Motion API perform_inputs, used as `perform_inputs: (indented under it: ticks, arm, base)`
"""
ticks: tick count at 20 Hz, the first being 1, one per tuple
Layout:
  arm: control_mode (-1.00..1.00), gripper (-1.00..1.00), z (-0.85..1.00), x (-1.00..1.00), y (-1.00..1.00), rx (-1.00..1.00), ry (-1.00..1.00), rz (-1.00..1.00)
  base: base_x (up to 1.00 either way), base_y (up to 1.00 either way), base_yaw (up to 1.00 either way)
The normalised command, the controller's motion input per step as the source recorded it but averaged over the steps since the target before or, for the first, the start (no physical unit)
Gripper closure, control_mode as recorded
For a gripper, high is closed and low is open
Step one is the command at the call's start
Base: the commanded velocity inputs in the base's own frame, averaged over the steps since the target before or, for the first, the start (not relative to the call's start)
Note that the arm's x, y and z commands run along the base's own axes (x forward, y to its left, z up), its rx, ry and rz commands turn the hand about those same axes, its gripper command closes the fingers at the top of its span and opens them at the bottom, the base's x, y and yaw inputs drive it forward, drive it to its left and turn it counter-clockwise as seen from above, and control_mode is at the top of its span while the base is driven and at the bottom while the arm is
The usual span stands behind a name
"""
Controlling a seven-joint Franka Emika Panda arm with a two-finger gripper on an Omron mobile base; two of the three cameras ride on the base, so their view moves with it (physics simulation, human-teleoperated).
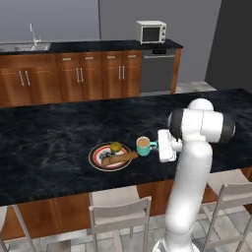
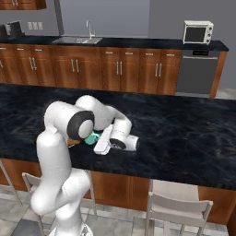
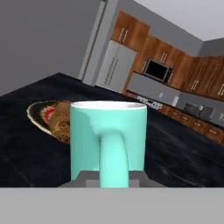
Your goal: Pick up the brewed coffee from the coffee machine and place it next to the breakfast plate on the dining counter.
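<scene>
Small teal mug of light brown coffee [image 1: 143, 145] is held tilted just above the long black marbled dining counter [image 1: 49, 133], near its front edge, just beside the round red-rimmed plate [image 1: 101, 158] with roll and fruit. Two-finger gripper [image 3: 107, 177] sits at the mug's handle; the handle is clamped between the fingers. Risk: letting go while the mug is tilted could tip it over, spilling coffee towards the plate.

We find no legible text, labels, brands or numbers on any surface; the appliances' panels are too small to read.
</scene>
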Motion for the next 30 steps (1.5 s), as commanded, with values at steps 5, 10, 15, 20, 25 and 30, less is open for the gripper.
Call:
perform_inputs:
  ticks: [5,10,15,20,25,30]
  arm:
    - [-1.00,1.00,-0.39,0.47,-0.01,0.07,0.06,0.22]
    - [-1.00,1.00,-0.15,0.05,0.00,0.05,0.07,0.10]
    - [-1.00,1.00,0.11,-0.05,0.02,-0.03,0.08,0.00]
    - [-1.00,1.00,0.00,-0.41,-0.01,-0.23,0.05,-0.07]
    - [-1.00,1.00,0.00,-0.45,0.00,-0.26,0.00,-0.12]
    - [-1.00,1.00,0.00,-0.22,0.03,-0.13,0.00,-0.11]
  base:
    - [0.00,0.00,0.00]
    - [0.00,0.00,0.00]
    - [0.00,0.00,0.00]
    - [0.00,0.00,0.00]
    - [0.00,0.00,0.00]
    - [0.00,0.00,0.00]
